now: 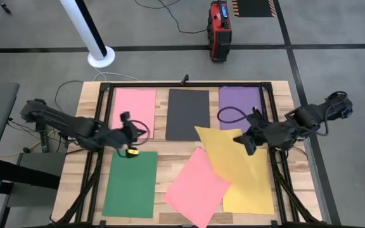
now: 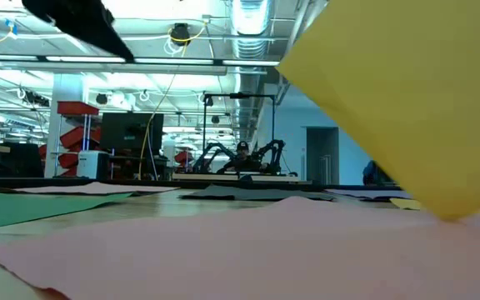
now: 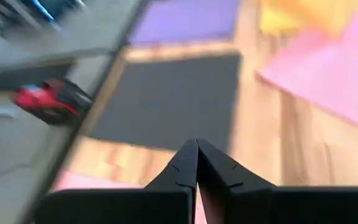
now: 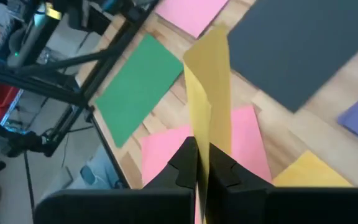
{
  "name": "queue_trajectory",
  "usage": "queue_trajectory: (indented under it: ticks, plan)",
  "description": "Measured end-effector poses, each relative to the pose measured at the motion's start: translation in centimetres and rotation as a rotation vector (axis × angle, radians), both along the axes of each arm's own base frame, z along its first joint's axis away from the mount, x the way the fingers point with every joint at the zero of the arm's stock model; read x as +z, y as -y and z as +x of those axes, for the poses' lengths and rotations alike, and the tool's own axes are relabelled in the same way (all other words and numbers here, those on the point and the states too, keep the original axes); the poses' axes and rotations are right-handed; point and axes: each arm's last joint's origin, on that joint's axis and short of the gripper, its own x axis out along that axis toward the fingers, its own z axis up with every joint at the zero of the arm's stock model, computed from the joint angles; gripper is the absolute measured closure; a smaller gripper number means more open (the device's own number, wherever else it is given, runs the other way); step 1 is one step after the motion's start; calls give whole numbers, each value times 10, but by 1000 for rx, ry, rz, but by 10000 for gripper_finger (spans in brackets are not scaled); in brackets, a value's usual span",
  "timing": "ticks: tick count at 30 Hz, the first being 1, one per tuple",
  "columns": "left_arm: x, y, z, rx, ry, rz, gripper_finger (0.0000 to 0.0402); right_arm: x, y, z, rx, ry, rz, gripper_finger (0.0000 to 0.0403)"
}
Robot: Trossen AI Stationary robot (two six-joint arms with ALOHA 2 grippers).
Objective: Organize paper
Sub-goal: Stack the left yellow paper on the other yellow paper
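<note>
Now a yellow sheet (image 1: 233,152) is gripped, lifted and tilted, by the right pincer (image 1: 248,144) near the bench's (image 1: 284,95) right edge; left pincer (image 1: 129,132) is clenched, empty.

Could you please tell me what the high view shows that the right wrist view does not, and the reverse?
Only the high view shows the red case on the floor. Only the right wrist view shows the right claw shut on the raised yellow sheet edge-on. Both show the dark grey sheet, a second yellow sheet and the tilted pink sheet.
</note>
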Motion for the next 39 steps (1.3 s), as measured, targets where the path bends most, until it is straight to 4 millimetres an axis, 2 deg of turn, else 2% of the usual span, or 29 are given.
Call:
queue_trajectory:
  ticks: [6,12,17,30,39]
  plan:
    - [-32,8,41,-11,-126,-55,401,-3,-8,-6,9,-35,36,403]
    - [-55,15,88,-121,-79,-137,401,-6,-14,-14,12,-80,62,403]
    - [-73,15,115,-163,-45,-170,401,-8,-18,-19,13,-98,63,403]
    - [-112,6,141,-107,-98,-166,401,-8,-21,-20,-2,-90,54,403]
    - [-120,10,162,-131,-126,-135,401,-8,-19,-19,-12,-89,48,403]
